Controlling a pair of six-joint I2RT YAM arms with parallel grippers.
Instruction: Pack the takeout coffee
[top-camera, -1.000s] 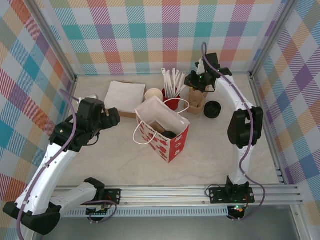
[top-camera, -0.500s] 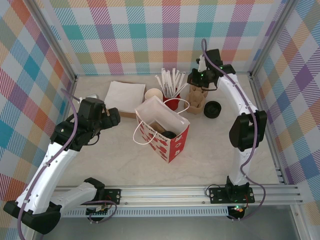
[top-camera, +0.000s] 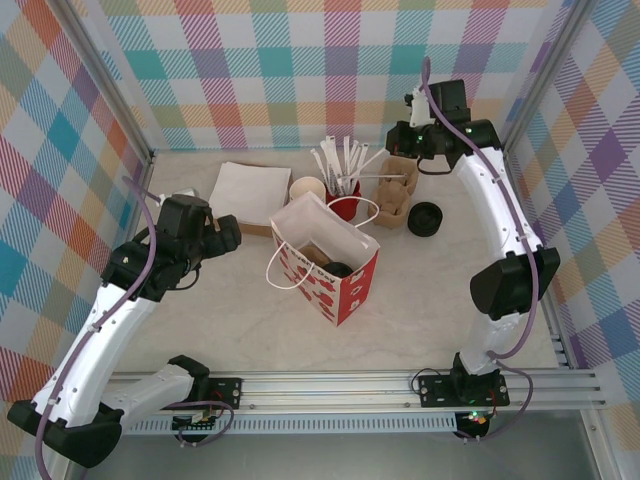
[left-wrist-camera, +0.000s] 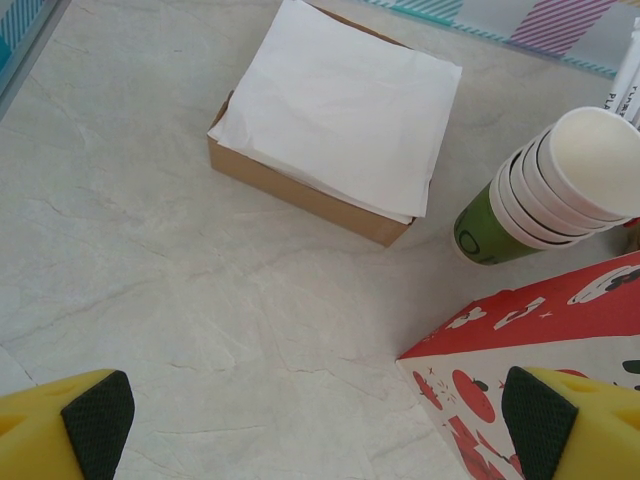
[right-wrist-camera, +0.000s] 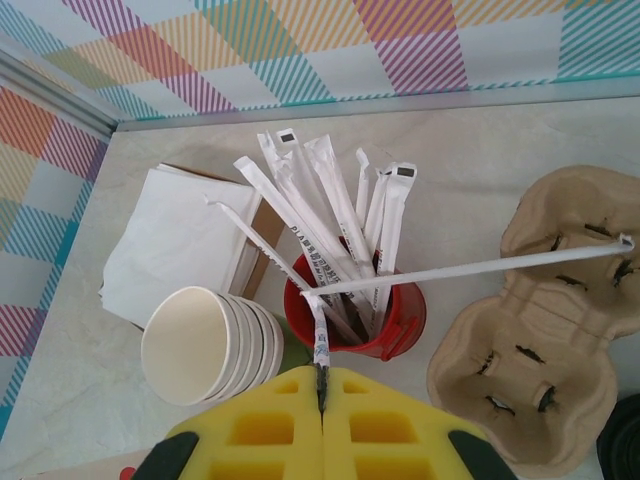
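Straw in grip, bag open
Right gripper (right-wrist-camera: 322, 395) pinches white paper-wrapped straw (right-wrist-camera: 470, 268); black-lidded takeout coffee (top-camera: 341, 268) apparently sits in red-and-white paper bag (top-camera: 350, 290) at seven o'clock. Left gripper (left-wrist-camera: 318, 412), fingers apart, hovers nearer.

Bright, even overhead light, soft faint shadows, sharp focus throughout, no glare or blur

This looks like a robot lab booth dressed up as a coffee counter. Checked cloth walls (top-camera: 300, 70) hang on a bare metal frame (top-camera: 100, 85) around a pale stone-look tabletop (top-camera: 420, 320). A left arm (top-camera: 110, 320) and a right arm (top-camera: 500, 210) are bolted to a rail (top-camera: 330, 385) at six o'clock. Napkins (top-camera: 248, 192), stacked cups (top-camera: 308, 188) and straws (top-camera: 345, 165) cluster toward twelve.
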